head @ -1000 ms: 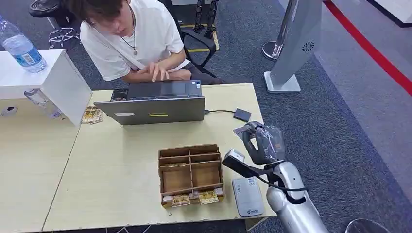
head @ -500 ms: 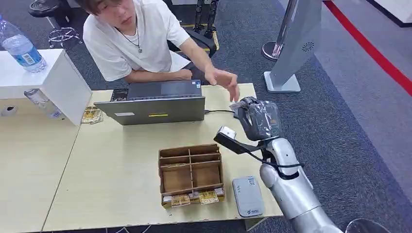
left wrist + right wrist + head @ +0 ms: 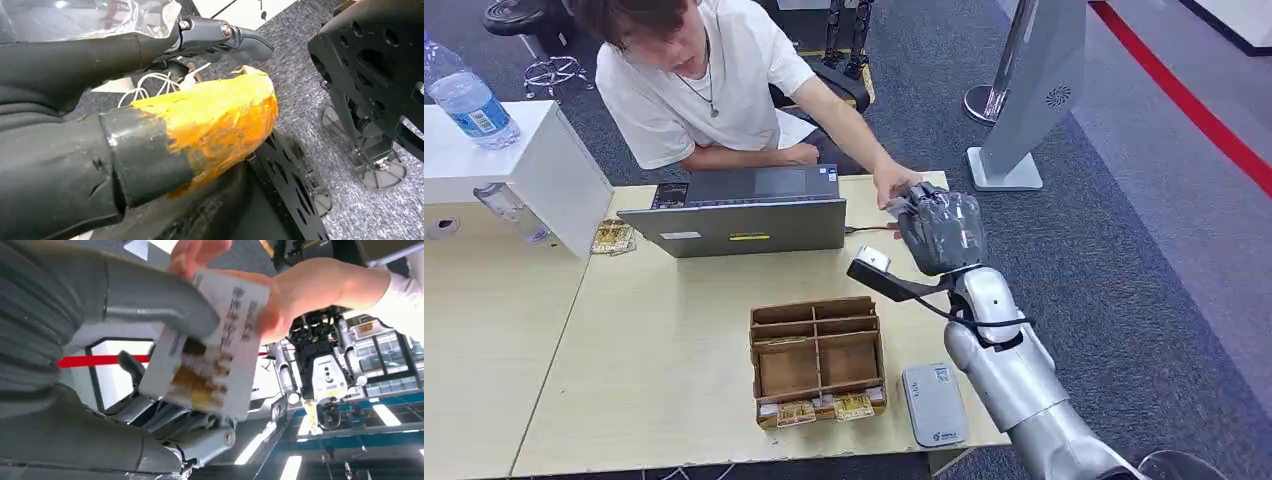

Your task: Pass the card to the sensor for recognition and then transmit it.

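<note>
1. The card [image 3: 215,347], white with printed text and a gold-brown picture, is pinched between the thumb and the fingers of the right hand [image 3: 941,228], raised above the far right corner of the surface [image 3: 674,330].
2. In the right wrist view a person's hand [image 3: 280,295] grips the card's far end, so both hands are on the card at once.
3. In the head view the person's hand [image 3: 894,183] touches the top of the right hand, with a sliver of the card showing between them.
4. The person [image 3: 694,80], in a white T-shirt, sits behind the surface and reaches an arm across its far edge.
5. The sensor [image 3: 934,404], a flat grey card reader, lies at the near right edge of the surface, well apart from the card.
6. A brown compartment box [image 3: 816,358] stands just beside the sensor, with gold-printed cards in its near row.
7. An open grey laptop [image 3: 739,215] sits in front of the person, a cable running from it toward the right hand.
8. The left hand [image 3: 165,135] shows in its wrist view with an orange-coated thumb and a dark finger stretched out; it is released.
9. A water bottle [image 3: 464,95] stands on a white box at the far left.
</note>
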You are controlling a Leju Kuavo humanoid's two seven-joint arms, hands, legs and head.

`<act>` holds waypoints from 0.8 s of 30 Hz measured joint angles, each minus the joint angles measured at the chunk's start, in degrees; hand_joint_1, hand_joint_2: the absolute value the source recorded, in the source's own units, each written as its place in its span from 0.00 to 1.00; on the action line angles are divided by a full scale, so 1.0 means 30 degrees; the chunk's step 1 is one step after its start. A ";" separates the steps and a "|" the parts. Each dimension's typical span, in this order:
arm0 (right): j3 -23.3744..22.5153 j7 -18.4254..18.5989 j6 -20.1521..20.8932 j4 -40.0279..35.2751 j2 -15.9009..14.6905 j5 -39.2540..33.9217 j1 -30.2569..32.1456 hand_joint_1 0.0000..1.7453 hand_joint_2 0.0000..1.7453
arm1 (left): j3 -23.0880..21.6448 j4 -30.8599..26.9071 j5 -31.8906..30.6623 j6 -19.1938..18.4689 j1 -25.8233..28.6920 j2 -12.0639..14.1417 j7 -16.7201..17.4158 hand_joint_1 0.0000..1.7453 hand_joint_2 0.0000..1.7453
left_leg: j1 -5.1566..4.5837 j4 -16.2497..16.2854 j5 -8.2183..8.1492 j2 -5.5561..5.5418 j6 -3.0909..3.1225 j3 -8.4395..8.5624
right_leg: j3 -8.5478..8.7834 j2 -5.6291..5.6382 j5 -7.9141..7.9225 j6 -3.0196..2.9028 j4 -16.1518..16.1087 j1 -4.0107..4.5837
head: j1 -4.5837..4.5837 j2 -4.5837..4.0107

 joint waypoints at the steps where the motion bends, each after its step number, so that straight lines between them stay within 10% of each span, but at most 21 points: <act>1: 0.0022 0.0058 -0.0014 0.0058 0.0022 0.0065 -0.0015 0.00 1.00 | 0.0007 0.0000 0.0015 -0.0007 0.0000 0.0000 0.0000 0.00 0.00 | 0.0000 0.0000 0.0000 0.0000 0.0000 0.0001 | 0.0000 0.0000 0.0000 0.0000 0.0000 0.0000 | 0.0000 0.0000; 24: 0.0255 -0.0844 -0.0058 -0.0931 -0.0036 -0.0975 0.1185 0.00 1.00 | 0.0094 0.0000 0.0378 0.0044 0.0088 0.0015 0.0000 0.00 0.00 | -0.0001 0.0000 -0.0002 -0.0001 -0.0001 -0.0001 | -0.0018 0.0002 -0.0002 0.0002 -0.0002 0.0000 | 0.0000 0.0000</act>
